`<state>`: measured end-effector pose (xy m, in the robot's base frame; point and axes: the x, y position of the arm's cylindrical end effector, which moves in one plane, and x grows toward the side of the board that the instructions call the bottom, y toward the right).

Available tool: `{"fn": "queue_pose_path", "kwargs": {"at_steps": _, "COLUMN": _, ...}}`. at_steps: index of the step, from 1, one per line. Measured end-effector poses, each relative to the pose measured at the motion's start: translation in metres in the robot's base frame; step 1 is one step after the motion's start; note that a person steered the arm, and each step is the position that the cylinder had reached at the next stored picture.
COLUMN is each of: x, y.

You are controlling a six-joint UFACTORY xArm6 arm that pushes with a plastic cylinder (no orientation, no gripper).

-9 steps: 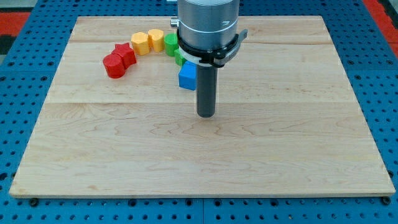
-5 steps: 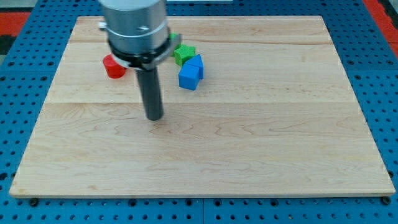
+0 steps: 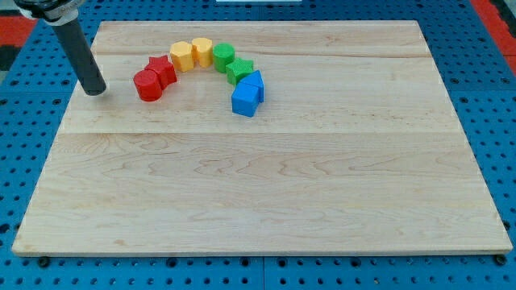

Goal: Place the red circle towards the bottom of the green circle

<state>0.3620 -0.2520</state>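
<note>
Dark rod first: the arm ends in it at the far left of the board, and my tip [image 3: 95, 91] rests on the wood with nothing touching it, so it is pushing no block; being a bare rod, it has nothing to open or close. Just to its right, apart from it by a small gap, sits the red circle [image 3: 147, 84], the leftmost block in an arc of blocks along the far part of the board. Touching the red circle on its far right is a red star [image 3: 163, 69]. Next along the arc come two yellow blocks [image 3: 191, 54], then the green circle [image 3: 223, 56] at the top of the arc, a green star [image 3: 239, 71] and two blue blocks [image 3: 247, 93] curving back to the near side.

The relation that matters: the red circle lies to the right of the tip, and its goal, the bare wood just on the near side of the green circle, lies further right again. A push from the left looks well lined up, though the tip would probably need to sit slightly farther back so the circle goes under the arc and does not strike the red star
</note>
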Motion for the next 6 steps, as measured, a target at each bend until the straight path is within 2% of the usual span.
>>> {"fn": "queue_pose_path", "kwargs": {"at_steps": 1, "x": 0.000, "y": 0.048}}
{"fn": "queue_pose_path", "kwargs": {"at_steps": 3, "x": 0.003, "y": 0.093}}
{"fn": "queue_pose_path", "kwargs": {"at_steps": 5, "x": 0.027, "y": 0.110}}
{"fn": "queue_pose_path", "kwargs": {"at_steps": 6, "x": 0.026, "y": 0.160}}
